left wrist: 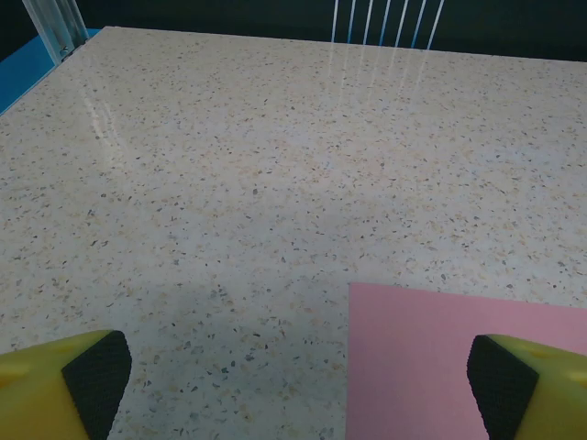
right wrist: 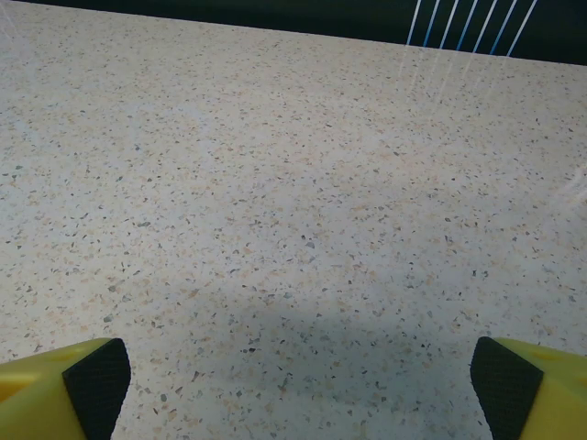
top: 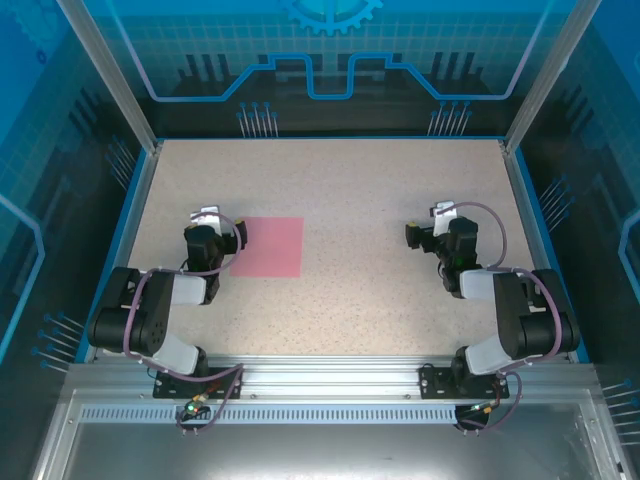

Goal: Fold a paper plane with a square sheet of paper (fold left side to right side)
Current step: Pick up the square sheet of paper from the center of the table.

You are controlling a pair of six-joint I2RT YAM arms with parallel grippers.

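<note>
We saw the left gripper (top: 207,214), jaws wide and empty, poised at the left edge of the square sheet of paper (top: 272,246), which lay flat on the speckled table (top: 350,180), and the right gripper (top: 440,212), equally wide and empty, well right of that sheet.

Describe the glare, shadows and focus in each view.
Top external: even light, sharp, the square sheet of paper free of glare. Left wrist: pale streaks of glare on the table at the far left, a soft shadow near the fingertips. Right wrist: a broad dim shadow across the near table, faint streaks far right.
</note>
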